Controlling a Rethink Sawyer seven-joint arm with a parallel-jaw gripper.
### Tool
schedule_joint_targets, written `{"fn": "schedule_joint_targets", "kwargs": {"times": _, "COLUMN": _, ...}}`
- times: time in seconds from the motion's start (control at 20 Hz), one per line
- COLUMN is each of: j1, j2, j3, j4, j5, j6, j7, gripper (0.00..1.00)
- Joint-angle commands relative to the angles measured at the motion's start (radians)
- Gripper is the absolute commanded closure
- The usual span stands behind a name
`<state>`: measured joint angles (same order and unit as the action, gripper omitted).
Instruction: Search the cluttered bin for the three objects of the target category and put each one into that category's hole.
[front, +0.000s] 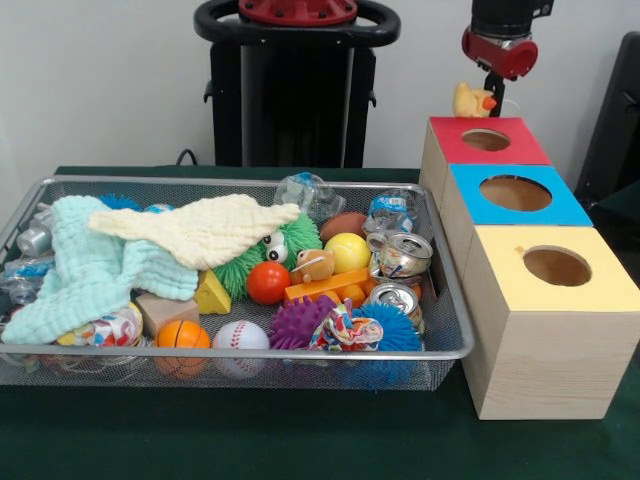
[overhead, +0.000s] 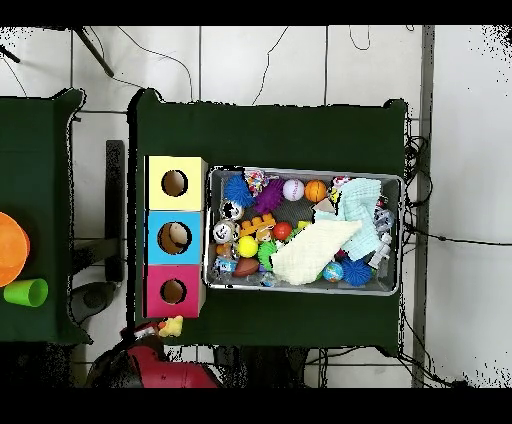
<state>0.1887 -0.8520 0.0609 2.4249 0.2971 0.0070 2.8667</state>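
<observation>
The wire mesh bin (front: 240, 352) sits on the green table, full of clutter, and also shows in the overhead view (overhead: 300, 170). A tan-brown plush animal (front: 315, 265) lies in it near the middle, beside a yellow ball. My gripper (front: 489, 98) hangs above and just behind the red-topped box, shut on a small yellow plush toy (front: 468, 101) with an orange beak. From overhead, the toy (overhead: 175, 325) is just off the red box's edge, not over its hole (overhead: 173, 291). The red box's hole (front: 486, 140) is open.
A blue-topped box (front: 515, 192) and a yellow-topped box (front: 556, 266) stand in a row with the red one, right of the bin. A mint cloth (front: 80, 270) and a cream cloth (front: 200, 230) cover the bin's left half. A green hairy ball (front: 285, 245), crushed cans (front: 400, 255) and spiky balls (front: 298, 322) lie there too.
</observation>
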Motion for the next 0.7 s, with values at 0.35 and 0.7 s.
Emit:
{"fn": "schedule_joint_targets", "kwargs": {"times": 0.35, "j1": -0.068, "j2": -0.011, "j3": 0.036, "j4": -0.162, "j5": -0.041, "j6": 0.213, "j7": -0.026, "gripper": 1.00}}
{"fn": "schedule_joint_targets", "kwargs": {"times": 0.7, "j1": -0.074, "j2": -0.026, "j3": 0.050, "j4": -0.180, "j5": -0.039, "j6": 0.261, "j7": -0.005, "gripper": 1.00}}
